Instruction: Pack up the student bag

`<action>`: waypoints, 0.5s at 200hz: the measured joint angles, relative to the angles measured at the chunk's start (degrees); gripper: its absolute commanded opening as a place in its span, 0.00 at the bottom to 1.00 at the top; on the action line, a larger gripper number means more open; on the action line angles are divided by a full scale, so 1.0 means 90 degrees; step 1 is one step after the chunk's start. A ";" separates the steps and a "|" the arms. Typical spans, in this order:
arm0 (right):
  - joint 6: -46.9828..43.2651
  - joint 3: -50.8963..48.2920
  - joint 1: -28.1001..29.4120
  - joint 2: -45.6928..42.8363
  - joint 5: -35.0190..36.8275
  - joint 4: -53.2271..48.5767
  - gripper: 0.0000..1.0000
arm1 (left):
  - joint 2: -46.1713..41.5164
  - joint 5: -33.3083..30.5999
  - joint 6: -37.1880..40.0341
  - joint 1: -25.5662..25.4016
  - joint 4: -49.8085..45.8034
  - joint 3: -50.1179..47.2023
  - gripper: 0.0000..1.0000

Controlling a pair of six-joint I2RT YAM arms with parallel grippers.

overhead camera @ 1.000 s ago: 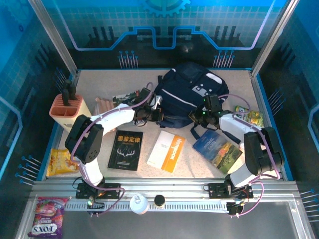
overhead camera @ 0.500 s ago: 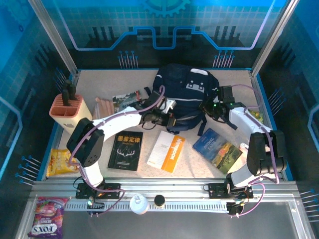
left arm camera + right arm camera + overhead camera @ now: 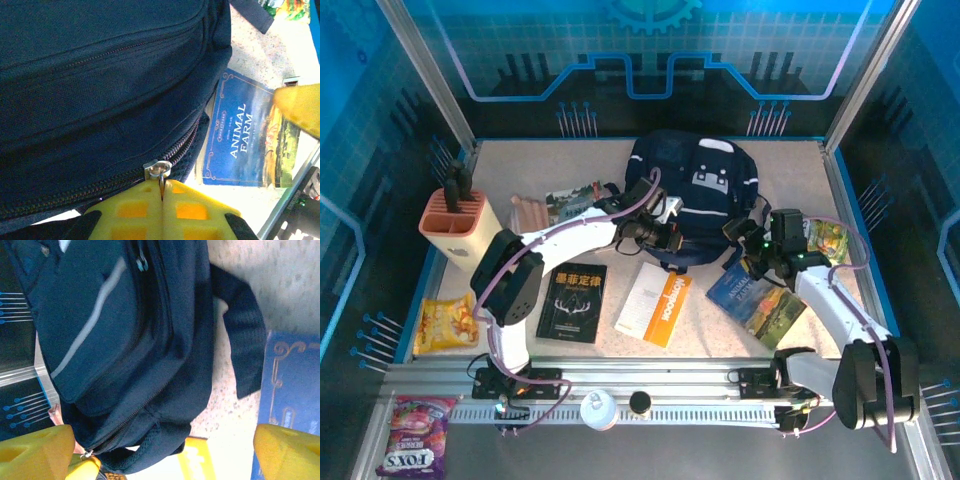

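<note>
The student bag lies at the back middle of the speckled table, its near edge mostly in view between both grippers. A blue book lies just to its near right. The left claw is clenched on the zipper pull; the right claw is spread wide, grasping nothing. Blue panelled walls enclose the table.

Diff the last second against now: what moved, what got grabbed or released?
Right pincer opened, letting go of the student bag's right side, and drew back toward the near right. Left pincer, shut on the zipper pull, slid right along the bag, which turned a little. Books and knife block stayed put.
</note>
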 measured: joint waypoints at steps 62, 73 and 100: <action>0.1309 0.0228 0.0804 0.1173 -0.0255 0.0738 0.94 | 0.0134 0.0073 -0.0121 -0.0029 -0.0046 0.0100 0.00; 0.1443 0.0357 0.0937 0.1443 -0.0279 0.0821 0.94 | 0.0138 0.0095 -0.0121 -0.0044 -0.0056 0.0126 0.00; 0.1610 0.0702 0.1183 0.1982 -0.0274 0.0899 0.92 | 0.0163 0.0112 -0.0121 -0.0066 -0.0080 0.0187 0.00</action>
